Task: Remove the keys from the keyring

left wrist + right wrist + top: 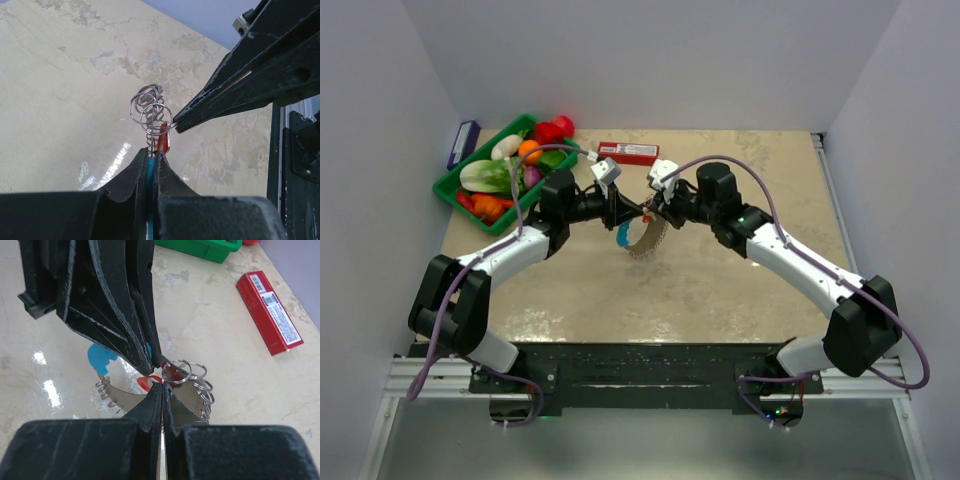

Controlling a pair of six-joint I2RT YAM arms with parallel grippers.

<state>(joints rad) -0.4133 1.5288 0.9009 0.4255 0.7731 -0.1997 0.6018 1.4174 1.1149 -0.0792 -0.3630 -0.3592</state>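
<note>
Tabletop (700, 290), keyring (645, 240) in left pincer (151, 154), right pincer (162, 390) seemingly nipping it

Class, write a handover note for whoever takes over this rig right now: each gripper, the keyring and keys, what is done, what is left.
Left gripper: shut on the blue section of the keyring, holding it mid-table between the arms.
Right gripper: shut on a thin wire ring, right beside the red piece.
Done: both grips are set. No loose key shows on the table.
Left: work the keys off the keyring one by one.
</note>
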